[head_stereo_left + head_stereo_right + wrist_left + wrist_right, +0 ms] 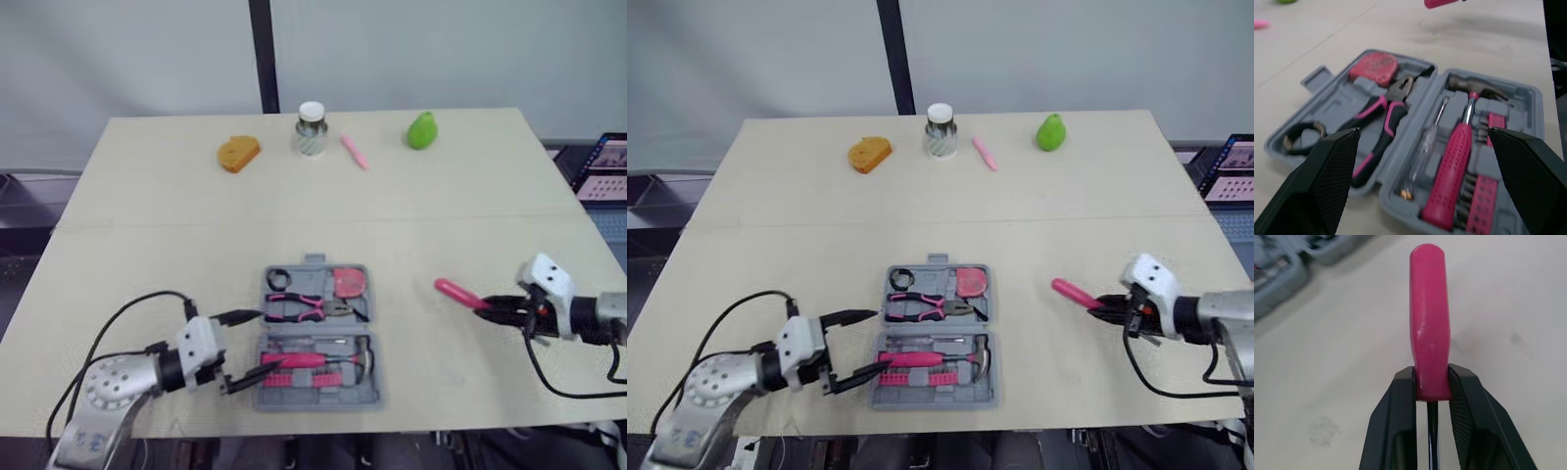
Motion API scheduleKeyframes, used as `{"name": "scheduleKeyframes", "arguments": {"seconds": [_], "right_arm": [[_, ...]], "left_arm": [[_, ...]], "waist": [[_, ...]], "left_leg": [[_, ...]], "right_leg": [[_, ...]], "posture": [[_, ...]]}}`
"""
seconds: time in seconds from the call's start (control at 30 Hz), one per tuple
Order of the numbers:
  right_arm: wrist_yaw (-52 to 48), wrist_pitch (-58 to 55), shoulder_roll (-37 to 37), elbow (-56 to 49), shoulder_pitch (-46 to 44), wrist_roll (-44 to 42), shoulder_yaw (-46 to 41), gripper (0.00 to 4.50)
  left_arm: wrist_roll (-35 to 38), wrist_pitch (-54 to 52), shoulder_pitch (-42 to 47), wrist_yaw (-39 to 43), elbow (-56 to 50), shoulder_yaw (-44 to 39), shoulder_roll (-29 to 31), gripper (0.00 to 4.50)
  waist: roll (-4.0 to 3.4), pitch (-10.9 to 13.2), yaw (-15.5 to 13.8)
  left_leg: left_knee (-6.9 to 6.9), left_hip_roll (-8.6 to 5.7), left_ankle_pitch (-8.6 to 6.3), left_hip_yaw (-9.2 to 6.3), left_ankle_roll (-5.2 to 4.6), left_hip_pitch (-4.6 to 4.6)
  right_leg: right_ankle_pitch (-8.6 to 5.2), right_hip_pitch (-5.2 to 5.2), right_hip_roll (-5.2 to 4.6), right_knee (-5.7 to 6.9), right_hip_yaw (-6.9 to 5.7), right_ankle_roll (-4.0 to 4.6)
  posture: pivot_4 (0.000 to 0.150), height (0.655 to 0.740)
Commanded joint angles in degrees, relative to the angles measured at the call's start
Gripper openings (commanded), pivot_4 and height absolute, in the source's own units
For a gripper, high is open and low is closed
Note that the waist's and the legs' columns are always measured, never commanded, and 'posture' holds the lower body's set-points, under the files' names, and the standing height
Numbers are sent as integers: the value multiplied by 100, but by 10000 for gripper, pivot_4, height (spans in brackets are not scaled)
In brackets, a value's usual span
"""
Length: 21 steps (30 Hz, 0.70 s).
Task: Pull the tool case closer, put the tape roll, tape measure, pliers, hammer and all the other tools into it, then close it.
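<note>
Left gripper [245,345] is low at the near edge, fingers spread wide and holding nothing. Its tips are right at the left wall of the tool case [372,387]. I'd say it's drawing back from the case while the other arm delivers.

The case lies open and flat near the front of the table [147,264], between the two arms. Tape roll [277,279], pliers [304,308] and tape measure [348,282] are seated in the far half, and the hammer [313,359] is in the near half.

Over to the right gripper [485,305]: it's clamped on a pink-handled screwdriver [456,292] at the base of the handle. The handle points toward the case but is well apart from it, so my read is that this tool goes in next.

Along the table's far edge are an orange object [238,154], a white-lidded jar [312,129], a pink pen-like thing [354,152] and a green object [421,130]. Behind is a grey wall with a dark post [262,54], and a laptop screen [602,166] glows on the right.
</note>
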State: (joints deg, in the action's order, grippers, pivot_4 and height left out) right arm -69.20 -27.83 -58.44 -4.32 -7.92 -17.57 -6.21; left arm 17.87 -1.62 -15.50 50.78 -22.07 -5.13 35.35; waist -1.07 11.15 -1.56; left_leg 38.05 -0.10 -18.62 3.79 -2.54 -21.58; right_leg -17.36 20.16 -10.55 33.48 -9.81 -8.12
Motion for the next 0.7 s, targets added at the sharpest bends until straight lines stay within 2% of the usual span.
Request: {"name": "scheduleKeyframes", "arguments": {"seconds": [0.03,0.13,0.27,0.4,0.7], "right_arm": [[-26,-1205,-253,-1610,-357,-352,629,3856],[21,-1891,-288,-2487,-904,-393,1325,3856],[235,-2704,-72,-3066,-1765,-438,2023,3856],[583,-3495,479,-3560,-2588,-605,2614,3856],[1585,-5087,1556,-4400,-3293,-1049,3466,3856]], "left_arm": [[169,281,-665,134,-326,-451,131,45000],[184,487,-1239,281,-368,-708,203,45000],[217,670,-1746,449,-402,-983,270,45000],[323,745,-2075,622,-411,-1213,325,45000],[538,701,-2415,790,-560,-1520,366,45000]], "waist": [[0,0,5],[4,1,2],[11,3,5],[15,2,23],[35,-9,36]], "left_leg": [[2,0,-3,0,0,-14],[11,0,-4,0,-1,-65],[14,-5,-7,-2,-6,-70],[16,-3,-12,0,-9,-74],[16,-7,-12,6,-10,-87]], "right_leg": [[0,18,0,2,19,0],[0,65,4,13,26,0],[2,62,6,6,13,-2],[1,71,10,3,11,-2],[1,92,13,31,11,-2]], "posture": [[1500,7400],[1500,7400],[1500,7400],[1500,7400],[1500,7400]]}}
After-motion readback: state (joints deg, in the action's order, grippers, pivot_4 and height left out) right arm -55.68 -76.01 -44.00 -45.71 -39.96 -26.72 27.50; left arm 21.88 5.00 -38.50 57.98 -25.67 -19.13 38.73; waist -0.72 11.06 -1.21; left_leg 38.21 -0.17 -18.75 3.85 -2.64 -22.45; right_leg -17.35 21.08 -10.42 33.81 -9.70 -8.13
